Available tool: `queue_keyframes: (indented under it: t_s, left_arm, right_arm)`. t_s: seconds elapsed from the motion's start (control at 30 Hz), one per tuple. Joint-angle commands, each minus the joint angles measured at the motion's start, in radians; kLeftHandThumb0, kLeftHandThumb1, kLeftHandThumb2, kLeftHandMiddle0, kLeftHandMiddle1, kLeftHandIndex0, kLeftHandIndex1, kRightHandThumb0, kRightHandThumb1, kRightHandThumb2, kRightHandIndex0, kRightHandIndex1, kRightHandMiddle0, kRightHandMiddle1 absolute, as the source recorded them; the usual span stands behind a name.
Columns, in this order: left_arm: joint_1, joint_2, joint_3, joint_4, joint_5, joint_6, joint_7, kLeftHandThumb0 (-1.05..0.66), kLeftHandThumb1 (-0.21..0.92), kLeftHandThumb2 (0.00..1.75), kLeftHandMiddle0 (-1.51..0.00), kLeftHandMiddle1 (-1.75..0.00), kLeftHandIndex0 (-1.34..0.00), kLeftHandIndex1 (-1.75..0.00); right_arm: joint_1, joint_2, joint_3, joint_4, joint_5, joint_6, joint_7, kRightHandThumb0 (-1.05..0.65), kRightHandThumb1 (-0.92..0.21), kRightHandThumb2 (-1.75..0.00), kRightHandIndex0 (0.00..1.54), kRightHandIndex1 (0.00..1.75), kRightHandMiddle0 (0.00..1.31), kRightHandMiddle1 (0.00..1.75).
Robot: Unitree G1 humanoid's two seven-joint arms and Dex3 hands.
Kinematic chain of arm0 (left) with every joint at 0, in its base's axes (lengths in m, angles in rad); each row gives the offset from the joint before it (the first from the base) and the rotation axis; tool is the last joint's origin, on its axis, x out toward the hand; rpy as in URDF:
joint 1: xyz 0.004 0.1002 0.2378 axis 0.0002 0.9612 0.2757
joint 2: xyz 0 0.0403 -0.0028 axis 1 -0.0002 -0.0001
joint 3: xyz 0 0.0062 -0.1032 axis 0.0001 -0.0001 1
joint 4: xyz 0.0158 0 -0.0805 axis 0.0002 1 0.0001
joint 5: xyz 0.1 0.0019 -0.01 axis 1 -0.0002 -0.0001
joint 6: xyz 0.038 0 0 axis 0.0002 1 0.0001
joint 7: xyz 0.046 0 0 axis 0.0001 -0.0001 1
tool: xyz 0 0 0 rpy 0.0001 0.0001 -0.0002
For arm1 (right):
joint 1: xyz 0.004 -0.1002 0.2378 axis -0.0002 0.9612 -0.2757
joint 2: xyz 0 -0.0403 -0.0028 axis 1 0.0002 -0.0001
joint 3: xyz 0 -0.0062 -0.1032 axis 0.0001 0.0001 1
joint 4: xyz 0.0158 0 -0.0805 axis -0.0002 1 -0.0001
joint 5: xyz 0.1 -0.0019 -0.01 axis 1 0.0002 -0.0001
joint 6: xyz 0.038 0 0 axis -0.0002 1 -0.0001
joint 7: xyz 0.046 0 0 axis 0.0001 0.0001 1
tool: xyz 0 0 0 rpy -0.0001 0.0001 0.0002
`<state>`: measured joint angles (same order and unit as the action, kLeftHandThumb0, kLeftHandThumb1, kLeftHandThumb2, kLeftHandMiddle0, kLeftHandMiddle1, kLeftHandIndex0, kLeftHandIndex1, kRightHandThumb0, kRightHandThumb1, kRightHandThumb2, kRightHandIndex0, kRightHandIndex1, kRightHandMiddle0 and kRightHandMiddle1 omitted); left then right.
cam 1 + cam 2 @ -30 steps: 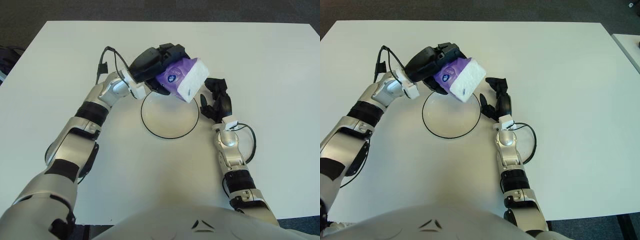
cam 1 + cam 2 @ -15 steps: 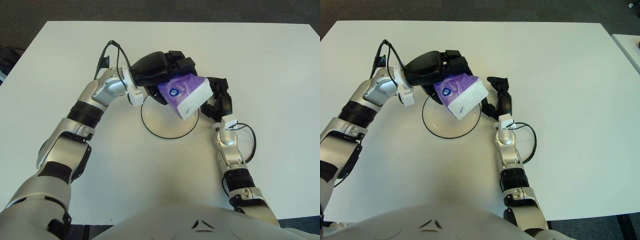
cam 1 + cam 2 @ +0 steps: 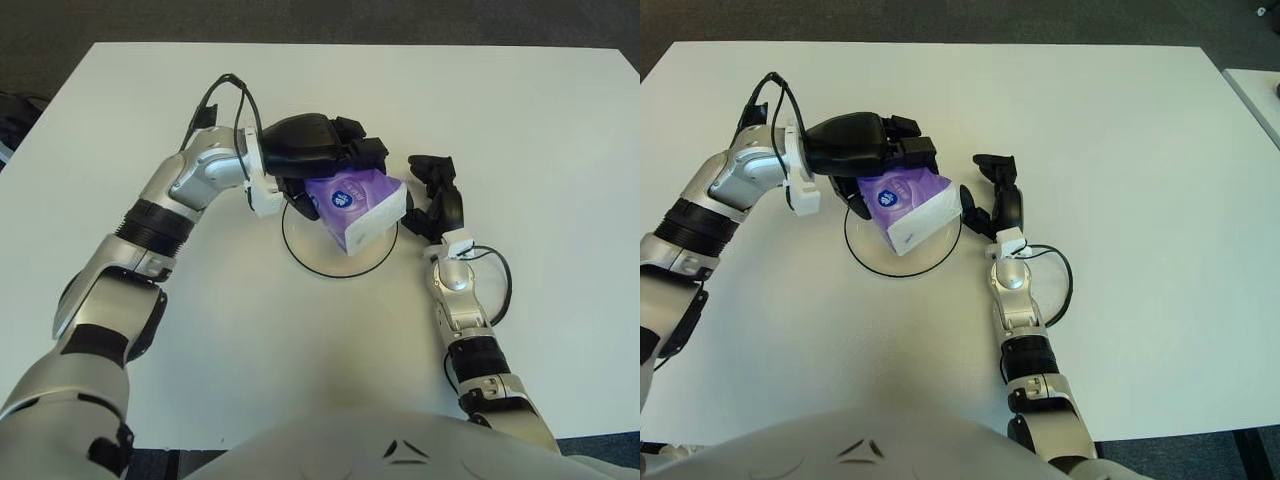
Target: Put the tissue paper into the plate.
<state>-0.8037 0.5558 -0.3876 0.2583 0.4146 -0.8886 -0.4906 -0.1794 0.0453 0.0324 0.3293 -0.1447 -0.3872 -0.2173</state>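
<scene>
Silver arm shells, black joint bands, black three-finger left hand [image 3: 318, 158], looped black wrist cables

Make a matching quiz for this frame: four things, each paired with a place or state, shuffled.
Things:
1. tissue pack
2. plate
3. left hand
4. right hand

Places/states:
A. beside the plate's right rim, holding nothing
B. purple, tilted, held over the plate
C. flat on the white table
D. shut on the pack from above

Pairs: 1-B, 2-C, 3-D, 4-A

Glossy purple tissue pack [image 3: 355, 205], matt white table [image 3: 560, 130]
</scene>
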Motion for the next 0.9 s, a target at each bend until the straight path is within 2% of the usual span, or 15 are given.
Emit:
queue_keyframes:
  t_s: [0.0,0.43,0.87]
  left_arm:
    - [0.003,0.011,0.001,0.002,0.045,-0.033,0.009,-0.48,0.27,1.37,-1.16,-1.75,-0.64,-1.75]
    - [-0.034,0.013,0.015,0.057,0.250,-0.110,0.129,-0.49,0.26,1.38,-1.16,-1.75,-0.65,-1.75]
    - [-0.064,0.018,0.003,0.104,0.417,-0.080,0.263,-0.48,0.28,1.35,-1.16,-1.75,-0.63,-1.75]
  right_arm:
    - [0.111,-0.001,0.007,0.131,-0.021,0.083,-0.008,-0.64,-0.81,-0.66,0.28,0.84,0.02,1.25]
    - [0.111,0.005,-0.005,0.138,0.006,0.084,0.004,-0.60,-0.80,-0.68,0.30,0.77,0.03,1.25]
    - [0.115,0.010,-0.010,0.143,0.022,0.068,0.014,-0.55,-0.74,-0.74,0.32,0.77,0.06,1.25]
